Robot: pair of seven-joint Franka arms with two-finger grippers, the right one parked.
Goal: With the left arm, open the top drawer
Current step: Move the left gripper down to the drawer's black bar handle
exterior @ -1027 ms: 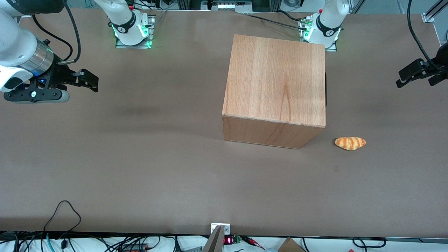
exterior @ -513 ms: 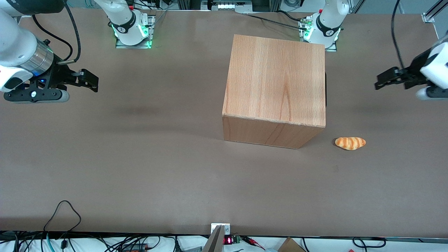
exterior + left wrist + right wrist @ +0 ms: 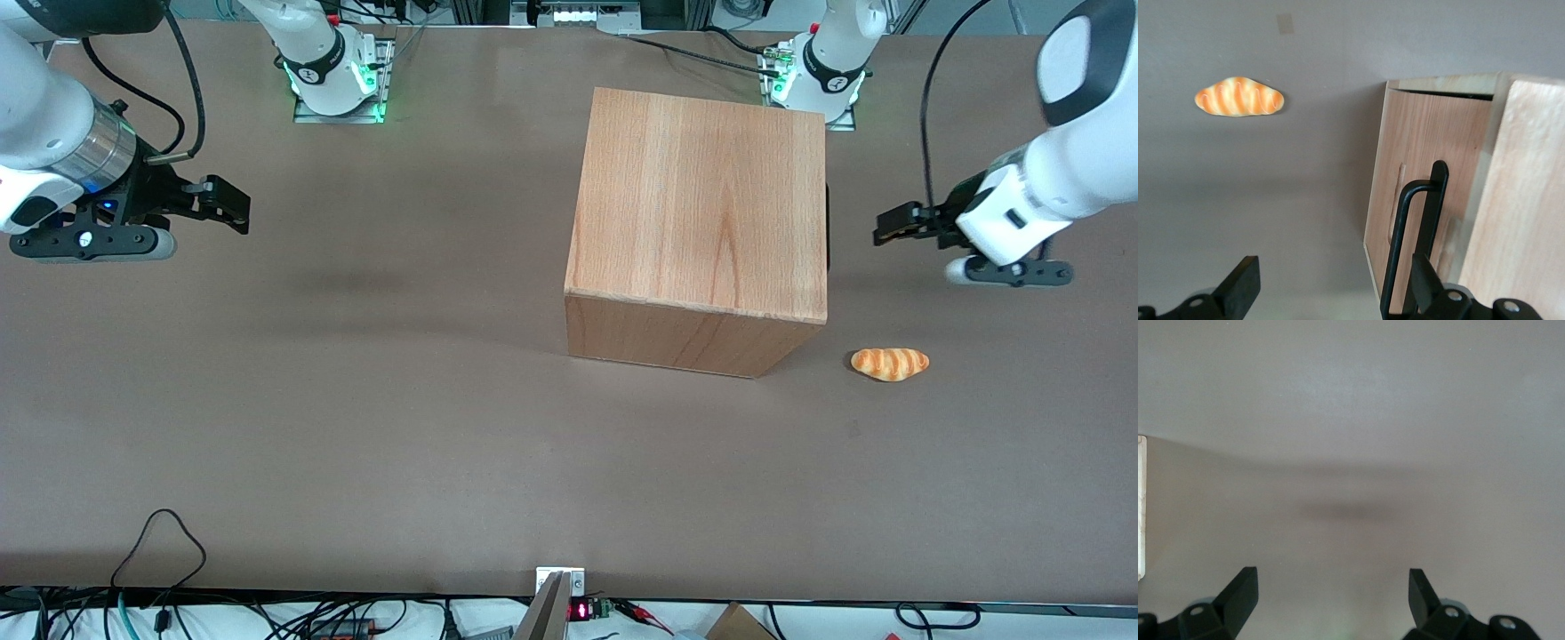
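— What's the biggest thing on that brown table point(image 3: 356, 427)?

— The wooden cabinet point(image 3: 702, 200), a plain box of light grain. Its drawer side faces the working arm's end of the table, straight toward the gripper.

— And the left arm point(image 3: 1058, 169)?

— It reaches in over that end, white wrist tilted down, with its black gripper point(image 3: 889, 227) pointing at the cabinet and hovering near it, above the tabletop, touching nothing.

— Fingers?

— Spread wide with nothing between them (the wrist camera shows the two dark fingertips point(image 3: 1241, 287) well apart).

— Where's the top drawer point(image 3: 1425, 200)?

— Just ahead of the gripper, its flat wooden front panel flush with the cabinet, so not yet pulled out. The slim black bar handle point(image 3: 1415, 247) stands off the panel, close to one fingertip in the wrist view, though I can't tell whether they touch; from the front camera there is a clear gap.

— Anything smaller?

— A little striped orange bread roll point(image 3: 890, 364) lies on the table, nearer the front camera than the gripper, beside the cabinet's corner and apart from both.
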